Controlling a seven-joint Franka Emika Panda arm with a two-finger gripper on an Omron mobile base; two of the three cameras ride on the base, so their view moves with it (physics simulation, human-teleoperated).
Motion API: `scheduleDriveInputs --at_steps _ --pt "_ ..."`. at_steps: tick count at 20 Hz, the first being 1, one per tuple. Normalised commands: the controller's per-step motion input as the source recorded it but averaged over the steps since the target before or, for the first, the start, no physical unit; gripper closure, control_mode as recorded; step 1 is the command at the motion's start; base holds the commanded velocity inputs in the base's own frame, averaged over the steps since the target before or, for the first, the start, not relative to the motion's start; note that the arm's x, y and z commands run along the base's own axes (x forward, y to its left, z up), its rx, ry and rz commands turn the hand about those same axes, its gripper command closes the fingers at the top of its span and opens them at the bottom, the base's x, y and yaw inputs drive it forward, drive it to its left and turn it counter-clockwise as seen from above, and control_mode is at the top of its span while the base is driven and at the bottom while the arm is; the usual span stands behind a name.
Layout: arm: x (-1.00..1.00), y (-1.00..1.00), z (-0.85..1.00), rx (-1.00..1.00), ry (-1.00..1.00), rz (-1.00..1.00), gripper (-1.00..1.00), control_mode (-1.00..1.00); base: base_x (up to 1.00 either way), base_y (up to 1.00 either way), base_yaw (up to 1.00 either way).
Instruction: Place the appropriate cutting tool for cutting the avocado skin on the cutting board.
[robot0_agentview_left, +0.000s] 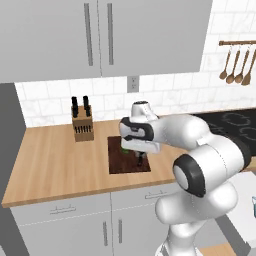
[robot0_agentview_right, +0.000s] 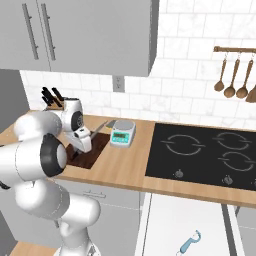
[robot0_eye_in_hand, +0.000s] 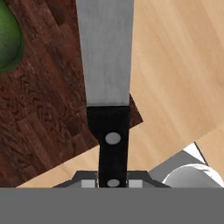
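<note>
**Knife held low over the cutting board**

In the left base view, a knife block with dark handles stands on the light wood bench at about ten o'clock from the cutting board. The dark brown board lies flat near the bench's front edge. The avocado shows as a small green patch near the board's middle, partly hidden behind the arm's wrist. The gripper hangs low over the right half of the board.

In the hand view, the avocado sits at ten o'clock on the board. The knife runs from six o'clock up to twelve, its black riveted handle clamped in the closed gripper and its grey blade stretching over the board's corner and edge, where board meets bench.

In the right base view, the knife's blade points out from the gripper toward a small kitchen scale at three o'clock from the board. Farther right lies the black stovetop, with wooden spoons hanging above it.
</note>
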Motion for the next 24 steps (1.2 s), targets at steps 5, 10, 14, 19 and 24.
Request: scheduleDriveInputs --at_steps 5,10,14,19,24 --pt "0.27 0.14 -0.23 0.00 0.02 0.09 1.00 -1.00 0.00 0.00 0.00" --pt "0.19 0.05 -0.28 0.00 0.01 0.10 1.00 -1.00 0.00 0.00 0.00" --pt "0.14 0.05 -0.33 0.00 0.00 0.08 1.00 -1.00 0.00 0.00 0.00" --pt "0.06 0.09 -0.40 0.00 0.02 0.06 1.00 -1.00 0.00 0.00 0.00" --pt "0.03 0.15 -0.33 0.00 0.00 0.05 1.00 -1.00 0.00 0.00 0.00"
